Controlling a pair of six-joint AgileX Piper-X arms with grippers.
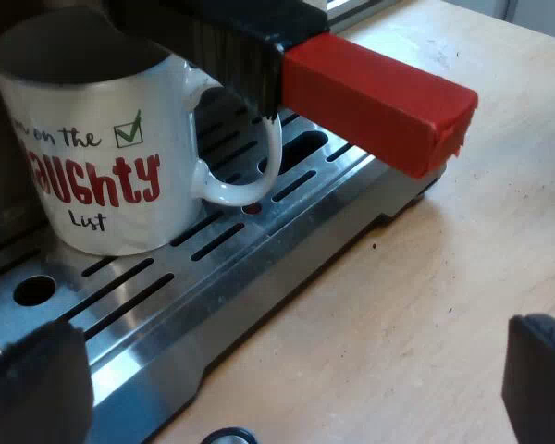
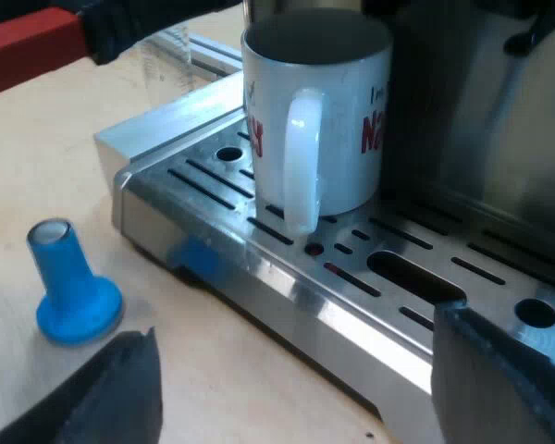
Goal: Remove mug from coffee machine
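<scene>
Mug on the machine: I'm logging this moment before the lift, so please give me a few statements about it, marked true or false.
1. The mug stands upright on the slotted drip tray. True.
2. The left gripper grips the mug's handle. False: it is open and apart from the mug.
3. A blue tamper stands on the table near the drip tray's corner. True.
4. The holder's red handle end lies on the table. False: it juts out above the drip tray, close to the mug.
5. The right gripper holds the blue tamper. False: it is open and holds nothing.
</scene>
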